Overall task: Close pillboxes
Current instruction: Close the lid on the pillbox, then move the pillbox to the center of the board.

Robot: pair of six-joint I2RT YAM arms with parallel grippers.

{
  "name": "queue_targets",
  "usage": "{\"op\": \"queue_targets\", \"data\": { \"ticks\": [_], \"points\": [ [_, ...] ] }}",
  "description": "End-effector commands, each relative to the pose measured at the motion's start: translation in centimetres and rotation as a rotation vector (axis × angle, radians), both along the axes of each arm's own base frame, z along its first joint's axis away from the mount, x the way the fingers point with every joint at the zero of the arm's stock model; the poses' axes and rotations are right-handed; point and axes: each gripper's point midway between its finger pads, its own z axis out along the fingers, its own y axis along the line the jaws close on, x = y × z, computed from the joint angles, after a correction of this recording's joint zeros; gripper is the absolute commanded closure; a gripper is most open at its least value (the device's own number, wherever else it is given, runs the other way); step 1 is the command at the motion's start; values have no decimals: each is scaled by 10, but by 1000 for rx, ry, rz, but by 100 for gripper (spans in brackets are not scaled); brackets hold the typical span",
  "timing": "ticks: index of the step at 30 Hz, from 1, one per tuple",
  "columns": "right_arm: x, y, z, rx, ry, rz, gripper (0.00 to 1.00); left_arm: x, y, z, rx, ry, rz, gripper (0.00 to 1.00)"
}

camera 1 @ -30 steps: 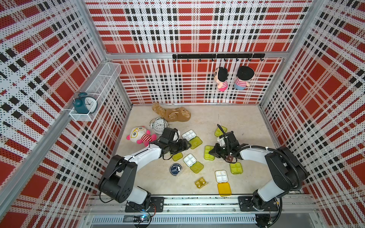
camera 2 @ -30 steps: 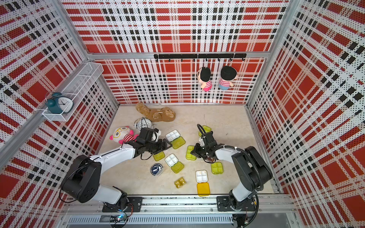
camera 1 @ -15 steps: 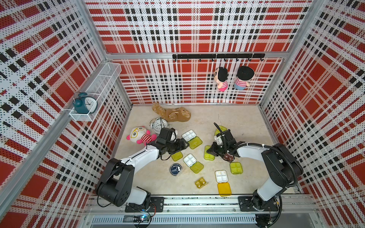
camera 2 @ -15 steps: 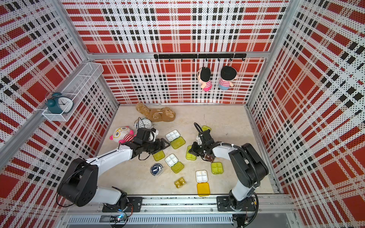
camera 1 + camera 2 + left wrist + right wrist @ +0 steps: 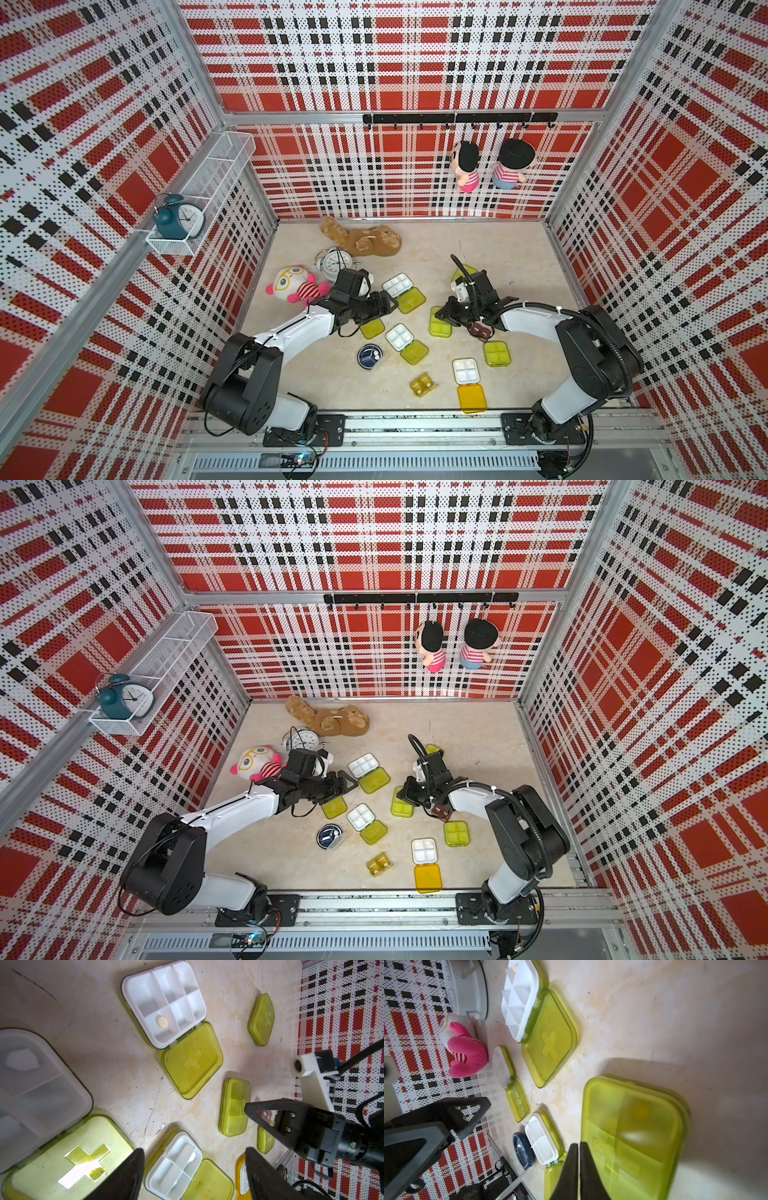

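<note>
Mid-floor between the arms, the lime pillbox is lying flat with its lid down over the tray. It's reading as closed, but the seam is looking doubled in the left wrist view, so I'm not calling it latched. The right gripper is sitting at its edge, fingers pressed almost together with only a hairline slit, pinching nothing.

Versus a second ago, the right arm is sitting slightly further in toward this box, the box itself isn't shifting, and the fingers are only now starting to ease apart. I'm judging the press-down as finishing and this box as coming off the list. The brown pillbox is lying just beside that gripper, untouched.

The left gripper is hovering spread wide and empty, barely moving over the last second, above an open pillbox whose lime lid is lying flat beside its tray. That's likely the next one.

Lids still lying open:
- far open box
- middle box
- orange-lidded box
- amber box

The second lime box near the right arm is looking shut. I can't tell on the navy round box.
</note>
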Motion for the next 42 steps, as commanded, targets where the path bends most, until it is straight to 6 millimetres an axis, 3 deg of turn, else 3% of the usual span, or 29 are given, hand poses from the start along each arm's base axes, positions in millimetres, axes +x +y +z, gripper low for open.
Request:
{"op": "queue_targets", "data": {
  "ticks": [1, 11, 26, 34, 42],
  "points": [
    [6, 6, 24, 31, -83, 23, 90, 9, -11, 12, -16, -43, -13, 22],
    [5, 8, 37, 41, -114, 48, 86, 5, -24, 9, -18, -39, -23, 22],
    [-9, -9, 51, 3, -148, 59, 79, 6, -83, 16, -22, -50, -123, 22],
    [-28, -30, 62, -11, -151, 43, 72, -15, -111, 17, -24, -60, -208, 22],
    [-65, -51, 70, -27, -129, 25, 62, -49, -138, 18, -40, -66, -331, 21]
  ]
}}
